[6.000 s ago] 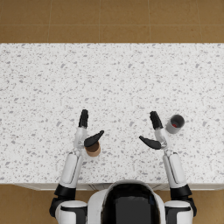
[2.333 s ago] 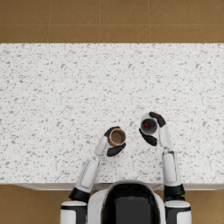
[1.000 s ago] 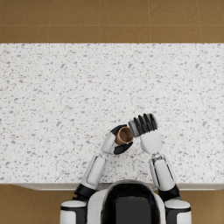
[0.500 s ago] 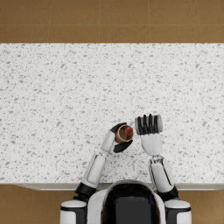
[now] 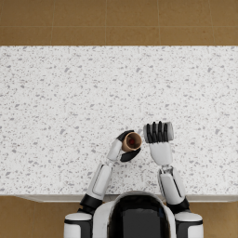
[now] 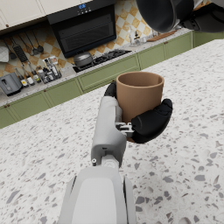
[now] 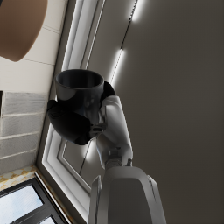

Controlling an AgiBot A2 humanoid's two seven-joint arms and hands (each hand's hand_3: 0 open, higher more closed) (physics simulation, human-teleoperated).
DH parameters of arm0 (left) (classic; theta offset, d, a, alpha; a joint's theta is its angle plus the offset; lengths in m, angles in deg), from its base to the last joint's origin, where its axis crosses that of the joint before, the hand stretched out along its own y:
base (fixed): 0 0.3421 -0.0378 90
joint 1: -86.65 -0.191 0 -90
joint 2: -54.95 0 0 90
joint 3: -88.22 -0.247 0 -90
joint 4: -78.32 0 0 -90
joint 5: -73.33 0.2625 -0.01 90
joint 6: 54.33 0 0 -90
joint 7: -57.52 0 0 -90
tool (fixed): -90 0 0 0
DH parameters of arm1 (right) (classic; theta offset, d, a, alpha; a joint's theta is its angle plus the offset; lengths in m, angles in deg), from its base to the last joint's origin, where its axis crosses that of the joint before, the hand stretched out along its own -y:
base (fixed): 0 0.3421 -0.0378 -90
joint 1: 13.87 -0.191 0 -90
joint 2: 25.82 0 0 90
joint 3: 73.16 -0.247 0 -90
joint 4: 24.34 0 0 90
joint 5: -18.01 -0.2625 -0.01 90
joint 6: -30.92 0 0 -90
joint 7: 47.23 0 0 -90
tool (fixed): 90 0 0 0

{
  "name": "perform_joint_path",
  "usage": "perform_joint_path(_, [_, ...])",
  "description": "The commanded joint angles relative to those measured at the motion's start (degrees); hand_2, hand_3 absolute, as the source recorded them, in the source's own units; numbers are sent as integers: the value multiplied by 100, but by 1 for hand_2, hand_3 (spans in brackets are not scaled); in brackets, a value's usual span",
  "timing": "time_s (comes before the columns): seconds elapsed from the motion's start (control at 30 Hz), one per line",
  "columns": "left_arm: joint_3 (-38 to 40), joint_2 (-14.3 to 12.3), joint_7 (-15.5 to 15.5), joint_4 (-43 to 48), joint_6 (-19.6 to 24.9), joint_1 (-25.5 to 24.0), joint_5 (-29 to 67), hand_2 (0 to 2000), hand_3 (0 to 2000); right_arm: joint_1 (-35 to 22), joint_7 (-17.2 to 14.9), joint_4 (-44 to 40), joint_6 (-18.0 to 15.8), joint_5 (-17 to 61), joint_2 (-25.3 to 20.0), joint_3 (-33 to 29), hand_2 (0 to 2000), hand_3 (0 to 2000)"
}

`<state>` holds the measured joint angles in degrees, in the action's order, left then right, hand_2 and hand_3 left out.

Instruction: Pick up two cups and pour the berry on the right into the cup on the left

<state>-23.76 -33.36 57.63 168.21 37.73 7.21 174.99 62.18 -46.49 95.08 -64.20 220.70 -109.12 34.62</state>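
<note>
two cups held close together above the near middle of the counter (image 5: 56,93).

the brown cup (image 5: 131,142) stands upright, mouth up, a red berry (image 5: 132,141) inside, gripped by the left hand (image 5: 124,148). just right of it the grey cup (image 5: 159,132) lies tipped on its side, mouth toward the brown cup, the right hand (image 5: 159,139) wrapped around it.

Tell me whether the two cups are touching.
Apart. The left wrist view shows a clear gap between the brown cup and the tilted dark cup above it.
</note>
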Motion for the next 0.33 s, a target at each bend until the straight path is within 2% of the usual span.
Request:
perform_joint_path(0.03, [0,0,0,1,0,0,0,2000,1280,0,0,0,0,0,0,0,2000,1280])
perform_joint_path(0.33, [1,0,0,2,2,-2,0,2000,1280,0,1,0,1,1,0,0,2000,1280])
